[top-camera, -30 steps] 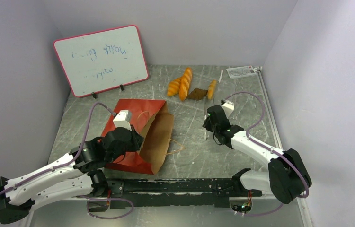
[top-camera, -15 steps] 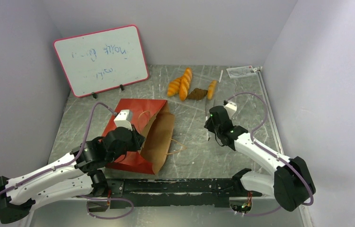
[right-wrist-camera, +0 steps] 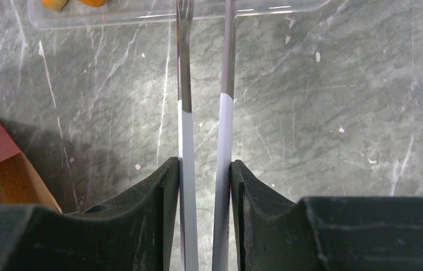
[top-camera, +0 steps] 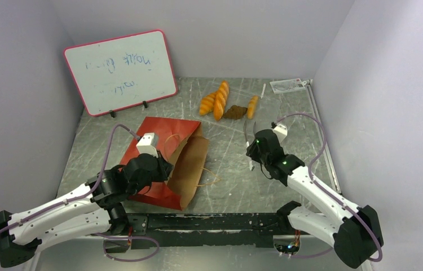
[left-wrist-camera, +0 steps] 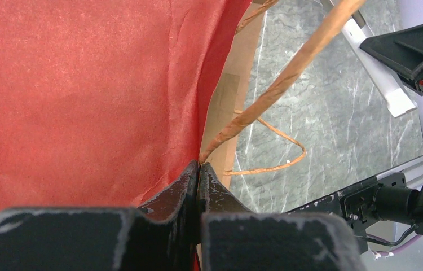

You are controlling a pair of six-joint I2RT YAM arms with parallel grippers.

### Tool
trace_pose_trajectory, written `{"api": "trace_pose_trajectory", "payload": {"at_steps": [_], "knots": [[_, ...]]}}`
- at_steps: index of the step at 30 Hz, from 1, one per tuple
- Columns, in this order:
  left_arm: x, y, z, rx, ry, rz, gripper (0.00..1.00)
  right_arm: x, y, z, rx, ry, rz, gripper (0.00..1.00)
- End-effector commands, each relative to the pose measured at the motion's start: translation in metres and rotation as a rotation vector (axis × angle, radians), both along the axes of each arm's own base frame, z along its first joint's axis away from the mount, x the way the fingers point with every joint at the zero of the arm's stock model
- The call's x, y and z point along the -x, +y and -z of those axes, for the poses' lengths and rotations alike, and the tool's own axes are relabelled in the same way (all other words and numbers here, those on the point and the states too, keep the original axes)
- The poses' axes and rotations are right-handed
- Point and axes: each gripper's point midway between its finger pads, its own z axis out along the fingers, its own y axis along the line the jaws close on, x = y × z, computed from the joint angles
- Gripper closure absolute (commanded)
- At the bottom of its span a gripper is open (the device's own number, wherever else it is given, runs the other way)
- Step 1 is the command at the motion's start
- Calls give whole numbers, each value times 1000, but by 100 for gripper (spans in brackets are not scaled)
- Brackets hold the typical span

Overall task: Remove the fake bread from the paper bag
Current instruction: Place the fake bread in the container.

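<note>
The paper bag (top-camera: pixel 167 131), red outside and brown inside, lies on its side left of centre with its mouth toward the right. My left gripper (left-wrist-camera: pixel 199 166) is shut on the bag's rim (left-wrist-camera: pixel 85 84), right where a brown looped handle (left-wrist-camera: pixel 288 73) begins. The fake bread (top-camera: pixel 220 100) lies outside the bag at the back: three golden-orange loaves and a dark brown piece (top-camera: pixel 234 112). My right gripper (right-wrist-camera: pixel 203 166) is shut on long metal tweezers (right-wrist-camera: pixel 184 73), their two prongs apart and empty, pointing at the bread (right-wrist-camera: pixel 57 4).
A pink-framed whiteboard (top-camera: pixel 120 70) leans against the back-left wall. A clear tray edge (right-wrist-camera: pixel 141 20) runs in front of the bread. A flat packet (top-camera: pixel 288 84) lies at the back right corner. The arms' black base rail (top-camera: pixel 209 221) spans the near edge.
My right arm has drawn back a little toward the near right, carrying the tweezers with it. The left gripper and the bag have hardly moved.
</note>
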Motion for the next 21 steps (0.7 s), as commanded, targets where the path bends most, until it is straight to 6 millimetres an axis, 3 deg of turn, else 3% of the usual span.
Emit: {"api": "trace_pose_trajectory", "payload": {"at_steps": [1,9,21], "knots": [[-2,-5,-8,59,-26,-2,93,8,1,-18,-26,-20,-4,62],[-1,4,-8,66,-45,-16,93,22,7,-54,-73,-85,-64,66],[-1,8,-20,42,-68,-10,93,55,44,-88,-116,-140,-344,69]]}}
